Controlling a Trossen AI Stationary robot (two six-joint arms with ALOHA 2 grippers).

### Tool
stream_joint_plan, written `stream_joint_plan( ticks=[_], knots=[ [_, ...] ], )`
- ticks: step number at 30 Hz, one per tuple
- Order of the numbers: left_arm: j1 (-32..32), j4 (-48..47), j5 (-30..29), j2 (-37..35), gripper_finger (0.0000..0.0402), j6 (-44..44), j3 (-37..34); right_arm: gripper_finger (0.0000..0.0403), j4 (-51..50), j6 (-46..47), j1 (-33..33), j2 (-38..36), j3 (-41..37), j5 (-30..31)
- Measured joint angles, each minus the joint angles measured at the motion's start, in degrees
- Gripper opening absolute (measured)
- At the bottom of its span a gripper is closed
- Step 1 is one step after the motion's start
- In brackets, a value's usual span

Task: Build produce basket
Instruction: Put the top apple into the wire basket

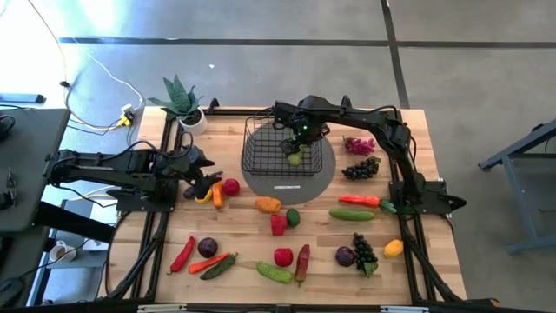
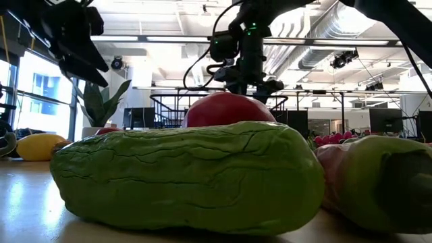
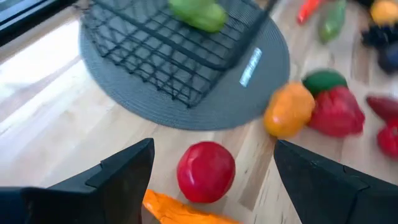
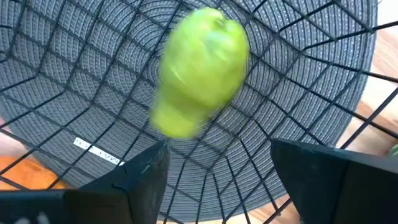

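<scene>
The black wire basket [image 1: 287, 148] stands on a round grey mat [image 1: 326, 178] at the table's far middle. Inside it is a light green pepper [image 4: 199, 68], blurred in the right wrist view; whether it rests on the basket's floor I cannot tell. My right gripper [image 1: 300, 137] hangs over the basket pointing down, open [image 4: 219, 174], its fingers clear of the pepper. My left gripper [image 1: 204, 178] stands open [image 3: 214, 168] at the table's left, just short of a red tomato [image 3: 206, 171] and an orange chilli [image 3: 180, 211]. More produce lies across the near half of the table.
A potted plant [image 1: 182, 100] stands at the far left corner. Pink grapes [image 1: 358, 144] and dark grapes [image 1: 360, 167] lie right of the mat. An orange pepper [image 3: 289, 111] and a red pepper [image 3: 336, 112] lie near it. A green cucumber [image 2: 182, 175] fills the low view.
</scene>
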Motion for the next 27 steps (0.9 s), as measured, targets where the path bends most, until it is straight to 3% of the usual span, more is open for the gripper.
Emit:
stream_joint_plan(
  ticks=[5,13,20,27],
  knots=[
    [0.0,0.2,3.5,1.5,0.0320,8.6,0.0,0.0263,-0.9,0.7,1.2,-0.8,1.2,0.0],
    [0.0,2.7,7.3,5.5,0.0320,10.5,0.0,0.0264,-3.4,1.2,4.7,-0.8,11.3,3.5],
    [0.0,4.0,6.8,10.5,0.0320,13.5,0.0,0.0264,-8.5,2.1,7.5,-0.9,21.6,10.3],
    [0.0,5.3,5.3,16.2,0.0320,14.4,0.0,0.0264,-8.0,2.6,9.2,-1.0,25.2,10.9]
  ],
)
